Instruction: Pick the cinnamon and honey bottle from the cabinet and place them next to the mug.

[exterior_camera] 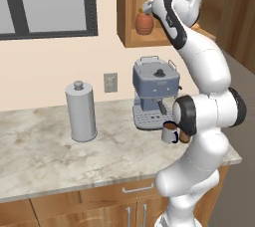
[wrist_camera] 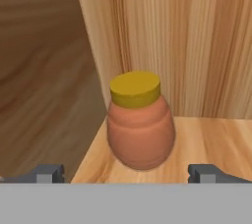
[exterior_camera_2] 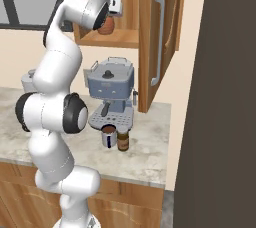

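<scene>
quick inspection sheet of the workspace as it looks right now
surface: marble counter, bare in the left foreground
job's things: honey bottle upright on the cabinet shelf; cinnamon on the counter beside the mug, whether touching cannot be told
clutter: coffee machine behind the mug; grey lidded canister to its left
hand: hand open, level with the honey bottle, fingertips short of it, holding nothing
cables: nothing seen
surroundings: window, wall outlet, counter drawers, open cabinet door with handle

Domestic kitchen: marble tabletop (exterior_camera: 45, 146) over wooden drawers, coffee machine (exterior_camera: 154, 91) at two o'clock, wall cabinet (exterior_camera: 130, 9) at twelve.
</scene>
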